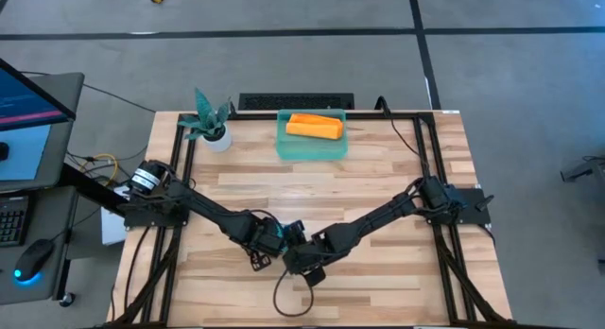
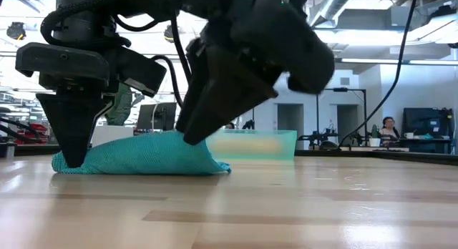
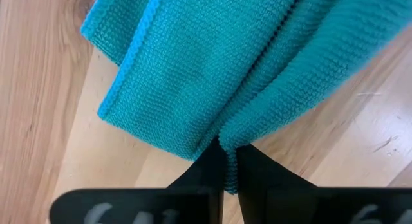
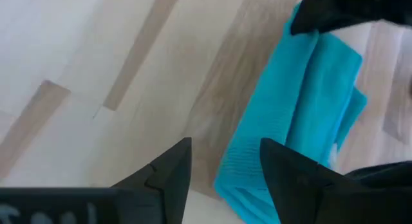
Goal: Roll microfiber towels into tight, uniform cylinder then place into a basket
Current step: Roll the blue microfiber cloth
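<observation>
The teal microfiber towel (image 2: 139,157) lies on the table as a loose, flattish roll near the front middle; in the high view both arms hide it. My left gripper (image 3: 226,169) points straight down at one end of the roll and is shut on it. My right gripper (image 4: 226,143) slants down over the other end of the towel (image 4: 293,114) with its fingers open, one on either side of that end's edge. The orange towel (image 1: 314,127) lies rolled inside the teal basket (image 1: 284,145) at the table's far side. My left gripper pinches a folded edge of the teal towel (image 3: 226,139) between its two shut fingers, coming from above and pointing down. The towel stays on the table and spreads away from the fingers, its hemmed edge (image 3: 129,63) lying slack. My right gripper has one fingertip (image 2: 190,137) close against the top of the roll; I cannot tell whether it touches.
A small potted plant (image 1: 210,121) stands at the far left of the table, beside the basket. Bare wood lies between the arms and the basket. A desk with a monitor (image 1: 28,102) stands off the table's left side. A person (image 2: 388,127) sits far back in the room.
</observation>
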{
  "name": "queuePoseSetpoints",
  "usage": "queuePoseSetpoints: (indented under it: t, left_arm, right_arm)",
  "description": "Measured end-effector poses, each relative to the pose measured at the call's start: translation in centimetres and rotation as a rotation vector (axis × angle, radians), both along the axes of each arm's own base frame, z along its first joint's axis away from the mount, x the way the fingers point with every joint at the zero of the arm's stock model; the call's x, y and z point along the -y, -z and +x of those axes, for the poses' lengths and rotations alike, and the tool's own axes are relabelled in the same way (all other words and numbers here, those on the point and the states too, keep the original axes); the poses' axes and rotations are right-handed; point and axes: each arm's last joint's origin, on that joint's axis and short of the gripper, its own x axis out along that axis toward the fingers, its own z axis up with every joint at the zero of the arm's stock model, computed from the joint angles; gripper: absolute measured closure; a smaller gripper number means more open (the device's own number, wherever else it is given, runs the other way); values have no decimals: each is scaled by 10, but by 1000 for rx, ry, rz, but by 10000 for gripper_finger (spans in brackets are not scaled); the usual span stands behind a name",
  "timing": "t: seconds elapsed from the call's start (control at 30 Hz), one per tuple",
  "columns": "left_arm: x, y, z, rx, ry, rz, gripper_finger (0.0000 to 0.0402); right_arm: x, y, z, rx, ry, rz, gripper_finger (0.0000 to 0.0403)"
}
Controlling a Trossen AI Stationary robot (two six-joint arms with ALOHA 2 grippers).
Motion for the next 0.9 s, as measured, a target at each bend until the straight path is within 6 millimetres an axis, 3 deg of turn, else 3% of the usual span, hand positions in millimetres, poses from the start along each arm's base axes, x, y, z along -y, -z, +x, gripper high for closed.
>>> queuePoseSetpoints:
  t: [0.5, 0.9]
  left_arm:
    - [1, 0, 0, -16, 85, -26, 388]
    - [1, 0, 0, -16, 86, -24, 375]
  right_arm:
    - [19, 27, -6, -9, 53, -15, 223]
    - [22, 28, -6, -13, 143, 43, 251]
